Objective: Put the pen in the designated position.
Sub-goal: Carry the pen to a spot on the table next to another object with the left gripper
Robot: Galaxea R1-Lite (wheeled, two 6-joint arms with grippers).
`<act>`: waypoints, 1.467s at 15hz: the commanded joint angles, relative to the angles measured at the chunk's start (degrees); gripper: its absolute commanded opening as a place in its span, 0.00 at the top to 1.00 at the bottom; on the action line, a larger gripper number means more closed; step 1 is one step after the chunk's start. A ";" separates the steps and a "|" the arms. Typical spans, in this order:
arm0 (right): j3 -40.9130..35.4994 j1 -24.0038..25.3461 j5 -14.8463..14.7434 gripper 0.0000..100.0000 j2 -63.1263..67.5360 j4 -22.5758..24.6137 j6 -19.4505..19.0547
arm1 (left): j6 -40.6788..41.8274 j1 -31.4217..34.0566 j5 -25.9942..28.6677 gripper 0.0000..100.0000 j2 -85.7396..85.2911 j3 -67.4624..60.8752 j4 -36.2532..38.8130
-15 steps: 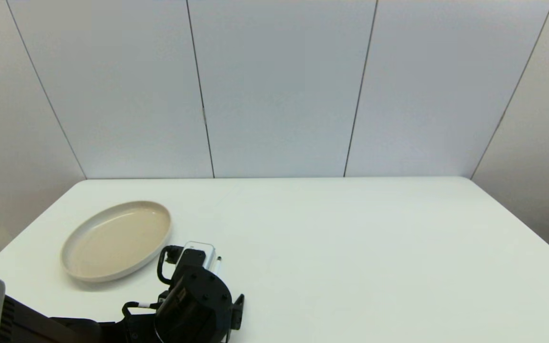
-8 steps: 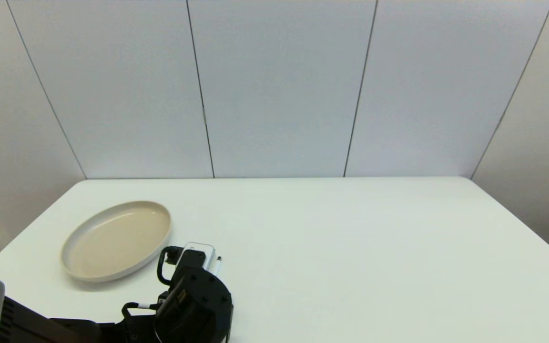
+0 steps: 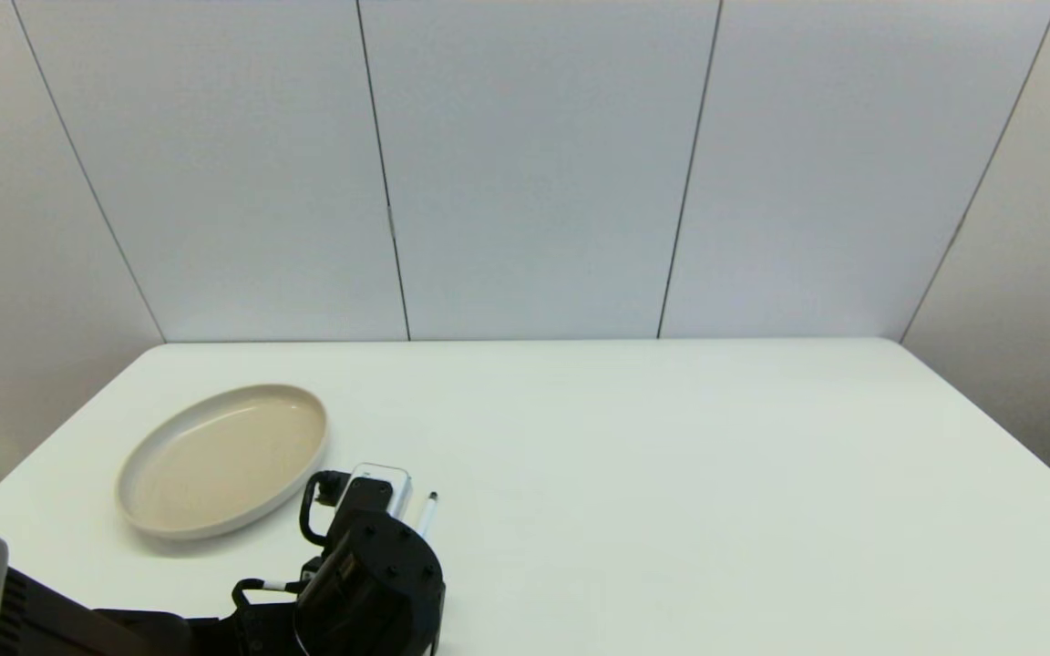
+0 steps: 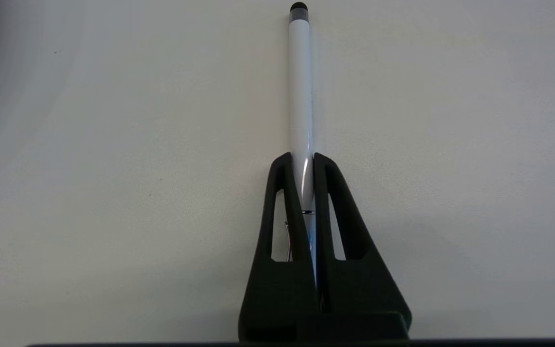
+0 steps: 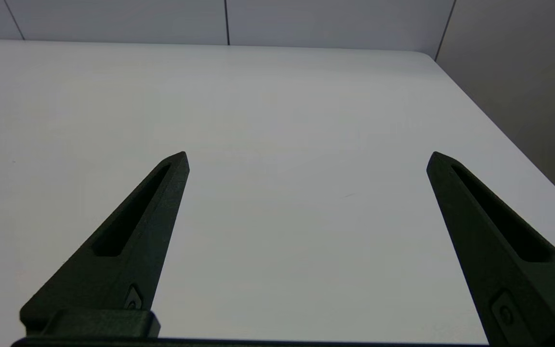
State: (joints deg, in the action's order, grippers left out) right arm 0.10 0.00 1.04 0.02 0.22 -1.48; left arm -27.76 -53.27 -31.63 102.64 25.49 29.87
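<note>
Already your left claw [image 4: 301, 161] pinches the pen [image 4: 300, 86], barrel pointing straight ahead along its fingers, over the desk [image 3: 671, 474].

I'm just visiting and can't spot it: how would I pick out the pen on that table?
Start at the beige oval dish on the left of the white table. Just right of it is the robot's black left hand, shut on the pen. The pen is the slim white stick with a small dark tip poking out from the hand, far thinner than the dish.
</note>
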 commanded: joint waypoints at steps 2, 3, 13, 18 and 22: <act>-0.01 0.00 0.02 0.00 -0.02 0.04 -0.02 | -0.10 0.01 -0.18 1.00 -0.87 0.00 0.10; -0.01 0.00 0.02 0.00 -0.02 0.04 -0.02 | -0.02 0.01 -0.27 1.00 -1.66 0.00 0.02; -0.01 0.00 0.02 0.00 -0.02 0.04 -0.02 | 1.13 2.91 -0.27 1.00 -16.42 0.17 -2.09; -0.01 0.00 0.02 0.00 0.06 0.04 -0.02 | 5.26 10.12 -0.36 1.00 -23.54 0.09 -3.85; -0.01 0.00 0.02 0.00 -0.02 0.04 -0.02 | 10.97 20.49 -0.18 1.00 -28.55 0.17 -4.20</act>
State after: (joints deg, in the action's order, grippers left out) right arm 0.10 0.00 1.01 0.02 0.22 -1.45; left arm -19.07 -38.36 -31.72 78.30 25.66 25.75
